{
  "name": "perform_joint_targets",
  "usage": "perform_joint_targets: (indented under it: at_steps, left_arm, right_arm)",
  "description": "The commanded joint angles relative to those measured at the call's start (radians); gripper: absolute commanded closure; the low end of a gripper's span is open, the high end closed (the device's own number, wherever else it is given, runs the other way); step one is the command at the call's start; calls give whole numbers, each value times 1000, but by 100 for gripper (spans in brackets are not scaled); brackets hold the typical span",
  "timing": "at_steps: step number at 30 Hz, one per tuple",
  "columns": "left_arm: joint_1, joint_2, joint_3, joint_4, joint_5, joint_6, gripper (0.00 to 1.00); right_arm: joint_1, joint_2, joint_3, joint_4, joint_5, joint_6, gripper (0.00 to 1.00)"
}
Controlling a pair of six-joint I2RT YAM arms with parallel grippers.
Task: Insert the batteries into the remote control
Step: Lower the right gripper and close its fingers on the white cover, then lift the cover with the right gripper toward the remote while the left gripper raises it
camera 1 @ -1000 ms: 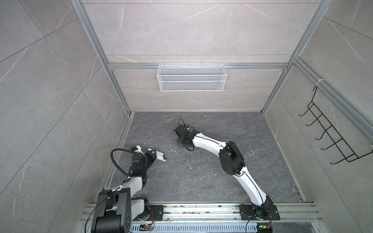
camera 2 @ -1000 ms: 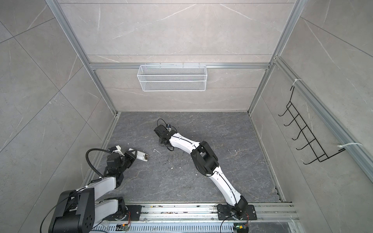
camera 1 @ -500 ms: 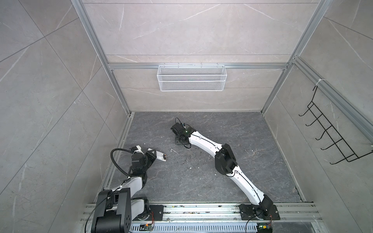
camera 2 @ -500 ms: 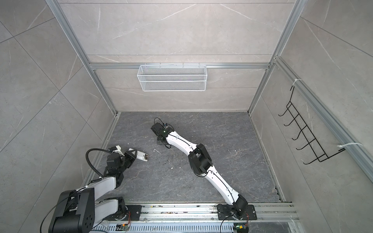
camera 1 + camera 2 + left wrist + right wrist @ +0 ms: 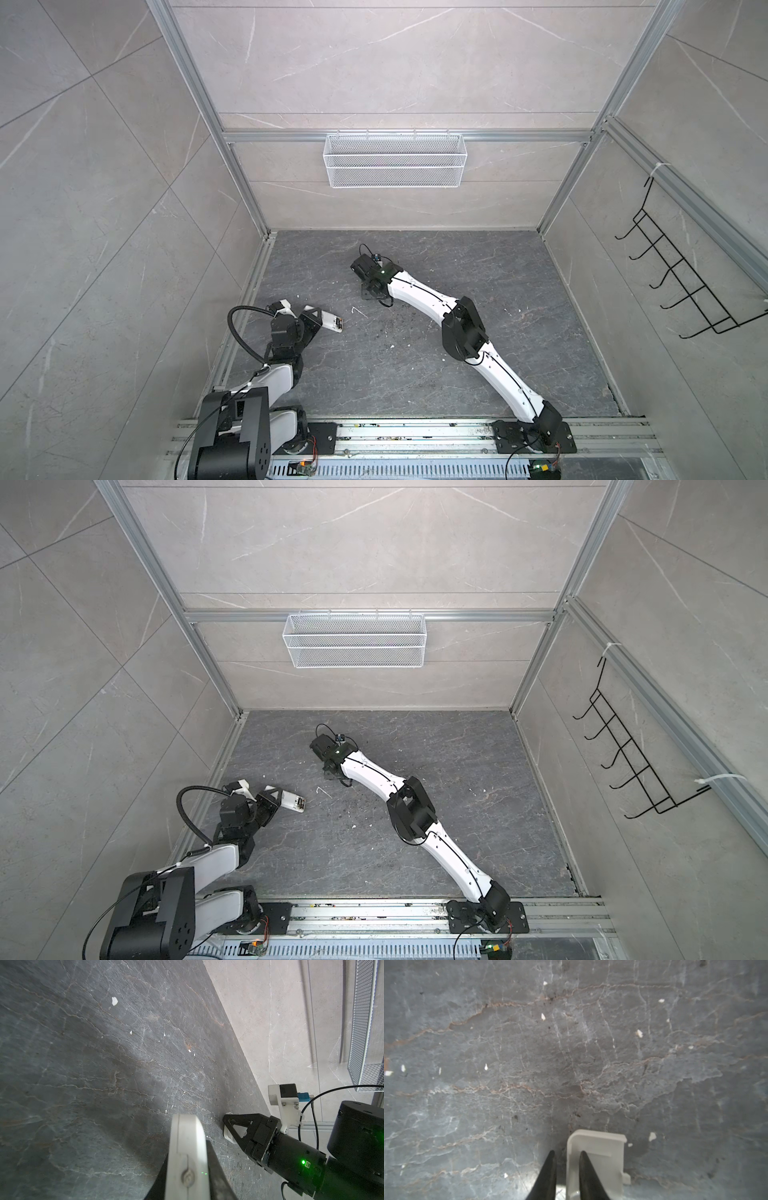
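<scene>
My left gripper (image 5: 319, 322) is shut on the white remote control (image 5: 332, 323) at the left of the floor, and the handset's dark open end points towards the middle. The left wrist view shows the remote control (image 5: 187, 1132) edge-on between my black fingers. The batteries cannot be made out in any view. My right gripper (image 5: 370, 291) points down at the floor's middle. Its narrowly open jaws (image 5: 568, 1154) straddle one edge of a small white cover (image 5: 604, 1147) lying flat. One fingertip is over the cover and the other is beside it.
A thin white bent wire (image 5: 358, 311) and white specks lie on the dark stone floor between the grippers. A white mesh basket (image 5: 395, 166) hangs on the back wall. A black hook rack (image 5: 685, 286) hangs on the right wall. Aluminium rails run along the front.
My right arm has shifted slightly left over the floor's middle and its jaws have narrowed. The left arm and the remote control have stayed still.
</scene>
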Motion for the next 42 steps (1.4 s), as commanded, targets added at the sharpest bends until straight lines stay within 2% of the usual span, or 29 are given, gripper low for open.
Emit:
perform_joint_targets:
  at_steps: [1, 4, 10, 17, 22, 26, 29, 33, 36, 39, 42]
  left_arm:
    - [2, -11, 37, 52, 13, 13, 100]
    - [2, -13, 37, 52, 13, 13, 100]
    - [2, -13, 37, 51, 14, 13, 100]
    - [2, -18, 37, 50, 15, 19, 100]
    - [-23, 29, 39, 140, 62, 46, 100]
    - [-85, 122, 84, 292, 151, -66, 100]
    - [-135, 184, 183, 297, 243, -115, 100]
    - [-189, 249, 251, 378, 264, -211, 100]
    - [-203, 302, 285, 442, 256, -313, 100]
    - [-223, 381, 316, 600, 252, -415, 100]
    - [-234, 461, 373, 689, 272, -545, 100]
  right_arm:
    - [13, 17, 37, -67, 13, -1, 83]
    - [14, 21, 44, -74, 19, 0, 87]
    - [15, 21, 65, -89, 24, 12, 100]
    - [12, -8, 129, -124, 16, 69, 100]
    - [12, -119, 95, -146, 1, 93, 100]
    - [2, -310, -94, -72, -25, 91, 100]
    - [-23, -510, -345, 81, -73, 118, 100]
    - [-114, -773, -740, 373, -240, 211, 100]
    - [-175, -915, -955, 531, -346, 284, 100]
    - [-192, -1012, -1065, 596, -387, 303, 100]
    - [-205, -1094, -1145, 641, -413, 333, 100]
